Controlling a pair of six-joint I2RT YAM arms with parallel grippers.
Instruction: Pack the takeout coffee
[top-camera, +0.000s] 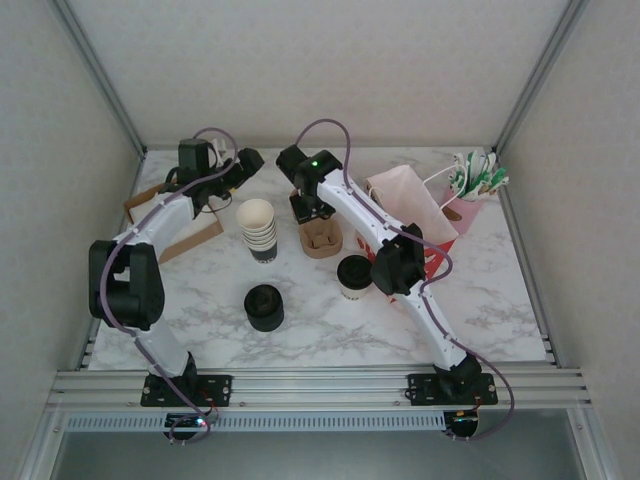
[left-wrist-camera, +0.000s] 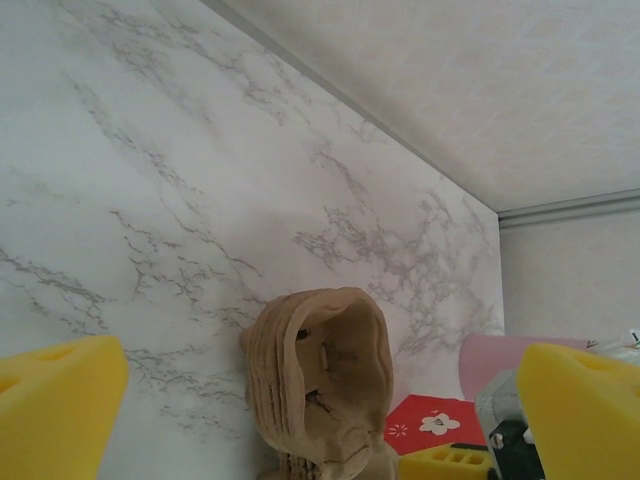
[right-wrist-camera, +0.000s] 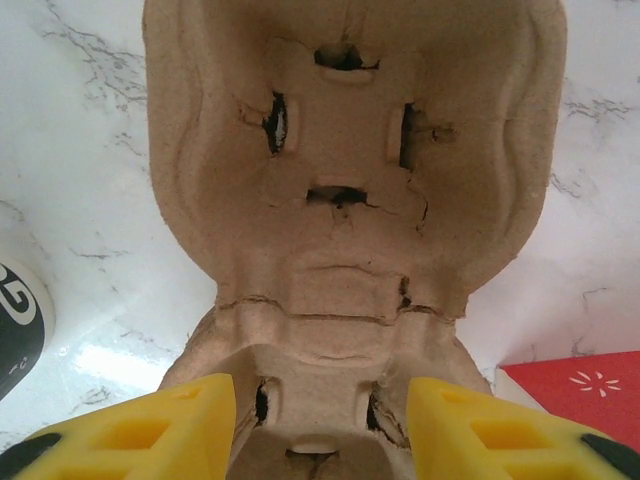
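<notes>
1 empty pulp carrier (right-wrist-camera: 340, 200) sits between the right pincer (right-wrist-camera: 320, 405) fingers; grip unclear. 1 lidded coffee (top-camera: 353, 277) stands on the desk (top-camera: 500, 300). Left pincer (left-wrist-camera: 320, 405) gapes.

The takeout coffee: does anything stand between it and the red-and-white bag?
Yes. In the top view the right arm's elbow lies between the takeout coffee and the red-and-white bag, close beside the cup.

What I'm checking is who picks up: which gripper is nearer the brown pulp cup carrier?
Right. The right gripper is directly over the cup carrier, its fingers flanking one end. The left gripper is wide open, off to the carrier's left.
</notes>
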